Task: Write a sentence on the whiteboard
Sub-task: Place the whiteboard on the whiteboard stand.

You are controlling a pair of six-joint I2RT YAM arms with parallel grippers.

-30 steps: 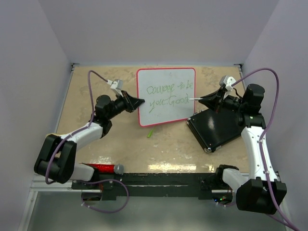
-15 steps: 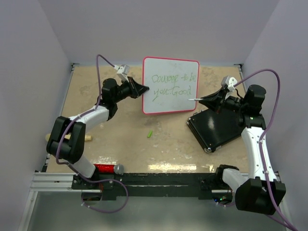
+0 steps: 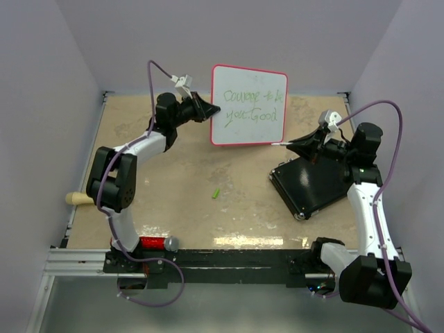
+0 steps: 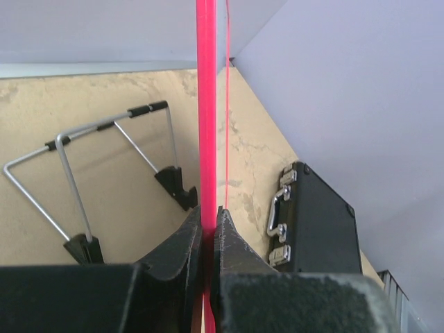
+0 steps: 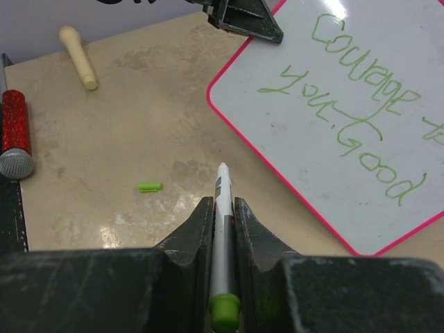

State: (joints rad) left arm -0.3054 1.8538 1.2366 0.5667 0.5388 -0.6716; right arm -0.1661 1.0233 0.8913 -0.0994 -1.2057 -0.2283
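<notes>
**Left arm** (image 3: 137,146): white shell links are alternating with black joint housings.
**Right arm** (image 3: 368,210): the same white-and-black build is showing, with bulky black housings at the joints.
**Left purple cable** (image 3: 149,87): a thin line is arching out from the wrist.
**Right purple cable** (image 3: 378,102): a matching line is looping in a wider arc.
**Wrist brackets**: a small white fitting (image 3: 182,82) is sitting on top of the left wrist, and another (image 3: 329,119) on top of the right.
**Left gripper** (image 4: 208,216): two matte black fingers are tapering to narrow wedge tips.
**Right gripper** (image 5: 223,203): its fingers are tapering the same way and showing light scuffs.
**Black base rail** (image 3: 229,258): it is carrying both arm bases.
</notes>
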